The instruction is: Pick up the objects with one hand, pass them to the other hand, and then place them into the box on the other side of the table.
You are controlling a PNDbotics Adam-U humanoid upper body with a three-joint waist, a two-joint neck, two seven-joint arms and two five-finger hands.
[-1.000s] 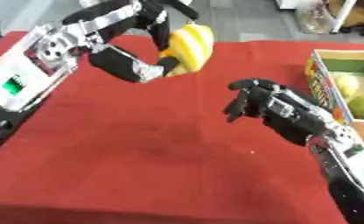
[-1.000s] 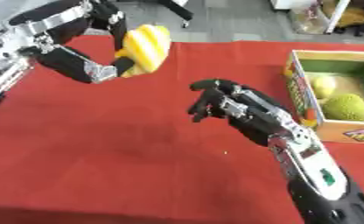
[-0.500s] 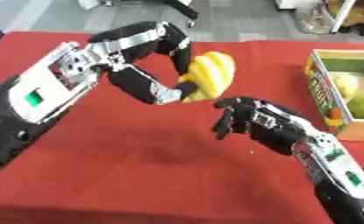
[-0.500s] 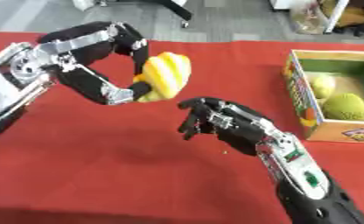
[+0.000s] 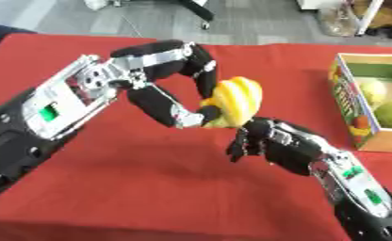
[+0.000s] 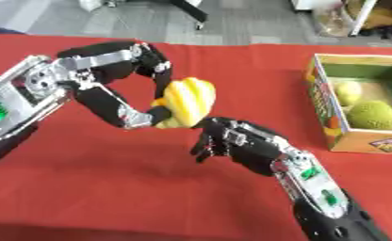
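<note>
**Handover above the tabletop**

The left hand [image 5: 179, 101] curls around a yellow ridged fruit [image 5: 234, 100], holding it aloft left of the box [image 5: 347, 117]. The right hand [image 5: 269, 143], fingers relaxed, waits just beneath to receive it.

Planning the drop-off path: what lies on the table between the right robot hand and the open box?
Only bare red tablecloth lies between the right robot hand and the green-lined cardboard box; the right eye view shows it best.
</note>
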